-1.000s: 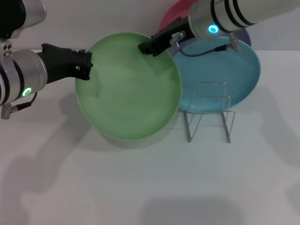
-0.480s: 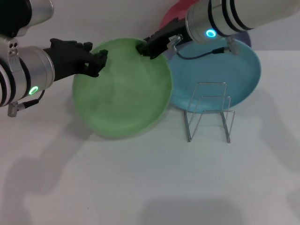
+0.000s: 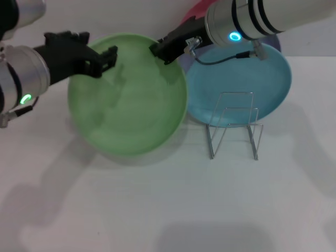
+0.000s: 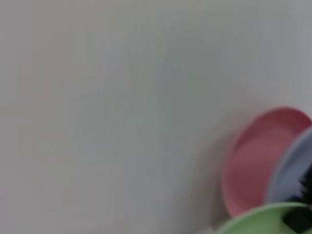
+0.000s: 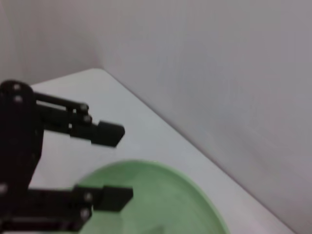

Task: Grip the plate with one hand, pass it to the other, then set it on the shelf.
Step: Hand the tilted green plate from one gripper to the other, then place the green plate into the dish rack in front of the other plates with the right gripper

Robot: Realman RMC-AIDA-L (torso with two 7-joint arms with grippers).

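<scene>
White desk [image 3: 157,210] is carrying a wire dish rack [image 3: 234,126], unloaded; beside it the right end effector [image 3: 160,51] is clamping the light-green plate [image 3: 128,94] aloft, left end effector [image 3: 102,60] gaping at its rim—handover just made.

The table [image 3: 157,210] is a plain white surface that meets a pale wall at the back. A turquoise plate [image 3: 273,79] stands tilted on it toward the right rear. Just in front of that plate stands the wire rack [image 3: 233,126], its thin silver loops upright and its feet on the tabletop. Behind the turquoise plate, a pink plate [image 3: 193,16] and a lavender plate [image 3: 274,42] show only at their edges.
</scene>
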